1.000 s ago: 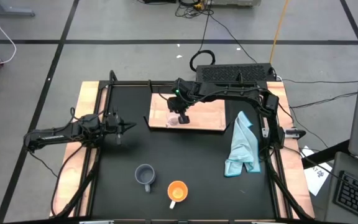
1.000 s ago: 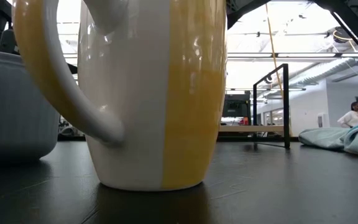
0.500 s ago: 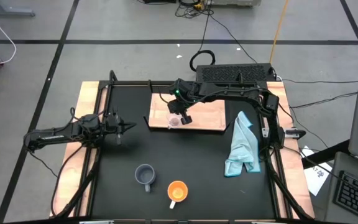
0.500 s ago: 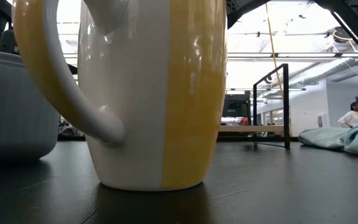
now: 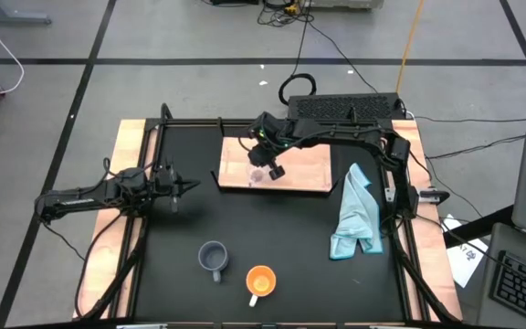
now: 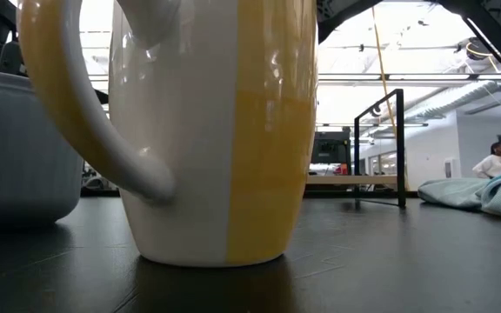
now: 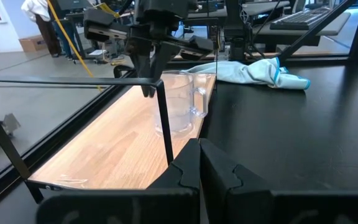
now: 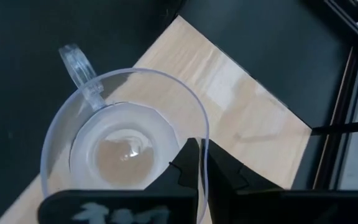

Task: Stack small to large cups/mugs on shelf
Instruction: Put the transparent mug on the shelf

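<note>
The clear glass cup (image 5: 257, 175) (image 7: 182, 102) is over the left part of the light-wood shelf (image 5: 301, 170) (image 8: 241, 106), and my right gripper (image 5: 269, 168) (image 8: 196, 163) is shut on its rim. The blue-grey mug (image 5: 213, 259) (image 6: 16, 148) and the orange mug with a white handle (image 5: 260, 281) (image 6: 216, 130) stand on their bases on the black table near its front edge. My left gripper (image 5: 186, 187) (image 7: 201, 167) waits shut at the table's left side, touching nothing. My right gripper pinches the cup's wall at the rim (image 8: 206, 134), on the side away from the handle (image 8: 78, 67), one finger inside and one outside. The fingers (image 7: 148, 87) slant down from above. The cup is upright; whether its base (image 7: 178, 132) rests on the shelf I cannot tell.
A light-blue cloth (image 5: 354, 215) (image 7: 253, 71) lies crumpled on the table to the right of the shelf. A black frame rail (image 5: 190, 123) runs round the table. Bare black table (image 5: 272, 228) lies between the shelf and the two mugs.
My right gripper has rolled about its own axis in place over the shelf, still shut on the cup's rim.
</note>
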